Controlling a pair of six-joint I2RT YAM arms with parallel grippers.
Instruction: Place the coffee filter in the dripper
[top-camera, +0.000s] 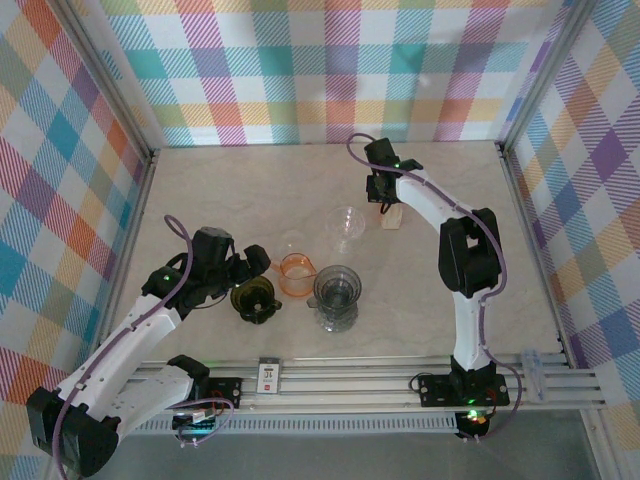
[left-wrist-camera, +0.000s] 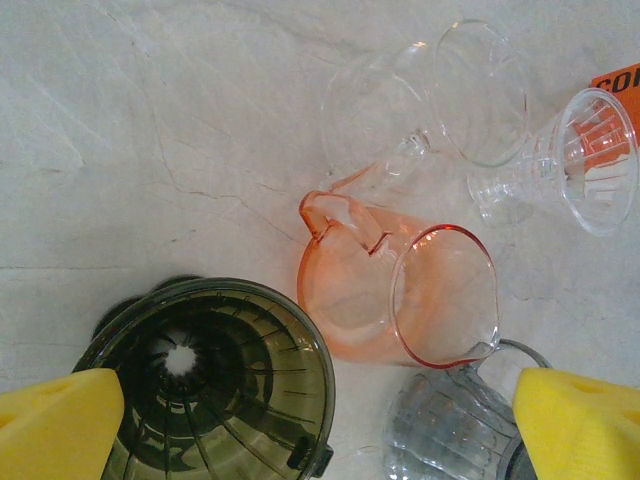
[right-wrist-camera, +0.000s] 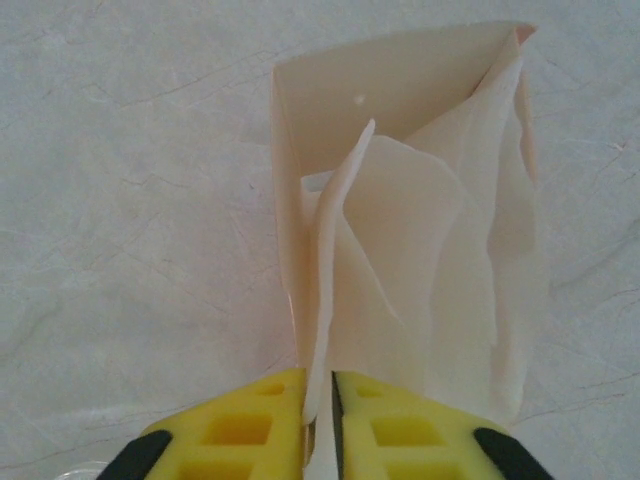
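A white paper coffee filter (right-wrist-camera: 400, 250) stands in a cream paper sleeve (right-wrist-camera: 380, 80) on the table. My right gripper (right-wrist-camera: 320, 420) is closing on a thin edge of that filter, between the yellow fingers (right-wrist-camera: 240, 430). From above, the right gripper (top-camera: 383, 203) sits over the sleeve (top-camera: 391, 217) at the back of the table. A dark olive dripper (left-wrist-camera: 215, 385) stands below my left gripper (left-wrist-camera: 320, 430), which is wide open and holds nothing. In the top view that dripper (top-camera: 255, 300) is just ahead of the left gripper (top-camera: 250, 268).
An orange jug (top-camera: 297, 272) and a grey ribbed dripper (top-camera: 336, 295) stand close to the right of the olive one. A clear glass dripper (top-camera: 346, 222) is between them and the filter sleeve. Plaid walls enclose the marble table (top-camera: 220, 190).
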